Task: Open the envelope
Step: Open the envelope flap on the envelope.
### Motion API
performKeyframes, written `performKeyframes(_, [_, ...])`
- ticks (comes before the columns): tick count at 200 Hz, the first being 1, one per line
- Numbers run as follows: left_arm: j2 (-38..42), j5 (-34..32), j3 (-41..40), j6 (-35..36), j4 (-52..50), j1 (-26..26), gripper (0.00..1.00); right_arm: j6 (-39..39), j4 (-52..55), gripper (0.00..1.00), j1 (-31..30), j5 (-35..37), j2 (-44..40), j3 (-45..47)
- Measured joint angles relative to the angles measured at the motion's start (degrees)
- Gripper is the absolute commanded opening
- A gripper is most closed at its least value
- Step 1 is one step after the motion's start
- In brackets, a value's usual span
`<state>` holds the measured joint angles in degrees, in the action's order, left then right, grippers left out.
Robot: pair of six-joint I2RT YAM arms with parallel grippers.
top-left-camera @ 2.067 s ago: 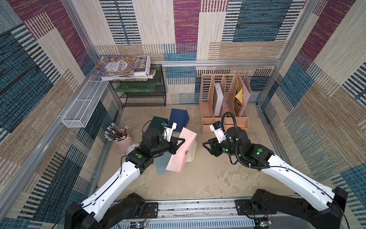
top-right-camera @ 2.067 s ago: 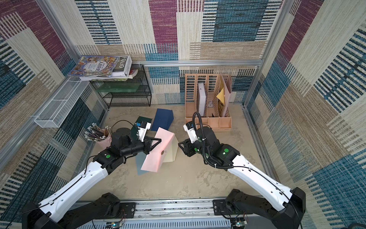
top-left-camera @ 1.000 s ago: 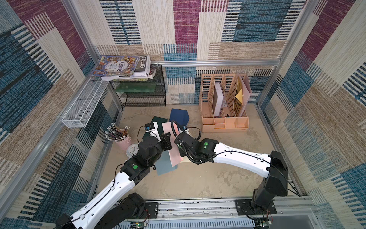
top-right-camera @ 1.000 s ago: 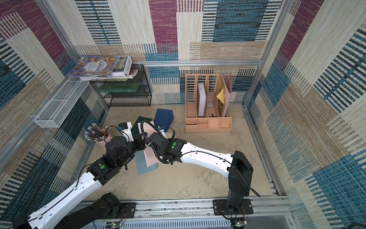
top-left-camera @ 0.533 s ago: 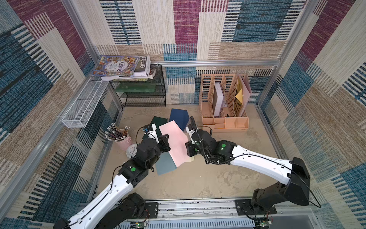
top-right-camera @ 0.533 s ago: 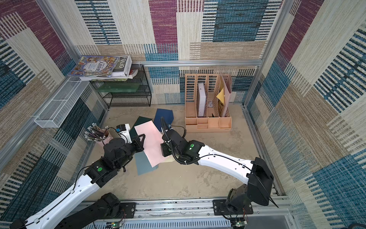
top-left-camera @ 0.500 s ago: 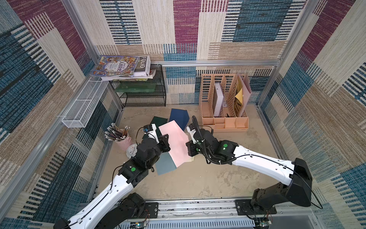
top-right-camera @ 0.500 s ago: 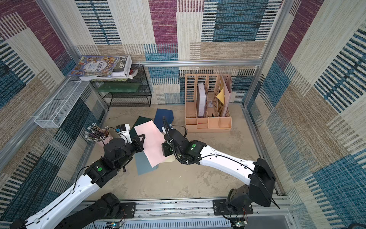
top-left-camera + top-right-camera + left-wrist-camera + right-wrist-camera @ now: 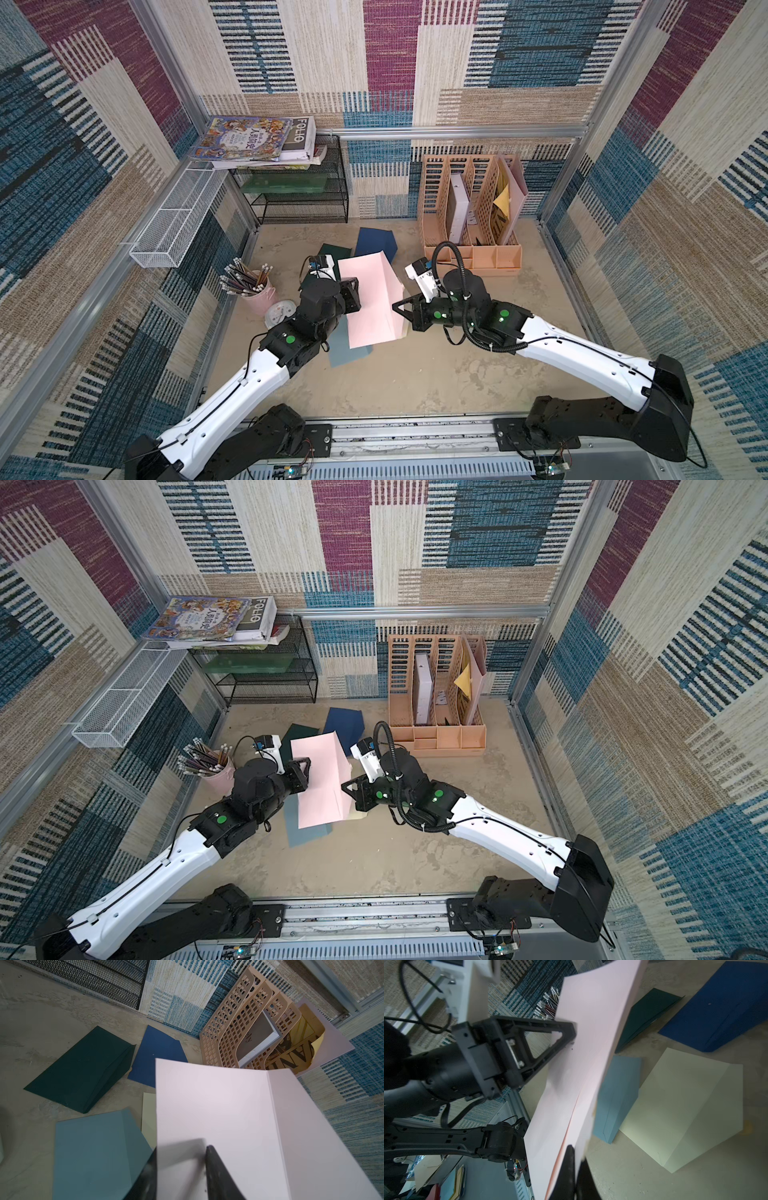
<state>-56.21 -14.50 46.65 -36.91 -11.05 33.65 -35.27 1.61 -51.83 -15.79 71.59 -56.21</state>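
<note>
- While the pink envelope (image 9: 368,303) hangs in the air between my two arms, above the other envelopes lying on the surface (image 9: 415,386), I count the lifting as done.
- The right gripper (image 9: 576,1159) is pinched shut on the envelope's edge nearest that arm; in the right wrist view its two dark tips meet on the paper.
- The left gripper (image 9: 180,1165) sits at the opposite edge with its jaws parted, one finger (image 9: 216,1169) over the pink face and the other behind it; whether either pad presses the paper I cannot tell.
- In the left wrist view I see a fold line running along the pink sheet, with a narrower panel beyond it. That looks like the flap (image 9: 307,1126), lying nearly in line with the body rather than folded down over it.
- My reading: the flap is freed or close to it, but I cannot see into the pocket, so I would not call the envelope open yet.
- What I judge is left: take hold of the body or flap with the left gripper and spread the two apart until the mouth shows.
- The teal (image 9: 307,833), cream (image 9: 685,1105), dark green (image 9: 83,1072) and navy (image 9: 345,725) envelopes lie untouched beneath.
</note>
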Motion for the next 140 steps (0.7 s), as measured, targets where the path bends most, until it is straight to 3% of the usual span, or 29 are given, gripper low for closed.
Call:
performKeyframes(66, [-5.6, 4.0, 0.6, -1.9, -0.1, 0.0, 0.36, -3.3, -10.9, 0.00, 0.5, -6.1, -1.5, 1.7])
performKeyframes(95, [-1.0, 1.8, -1.4, -3.1, -0.8, -0.1, 0.38, -1.3, -8.8, 0.00, 0.3, -1.3, -1.3, -2.4])
performKeyframes(140, [0.8, 2.3, -2.7, -2.9, 0.9, 0.0, 0.38, -2.4, -11.8, 0.00, 1.5, -4.0, 0.0, 0.6])
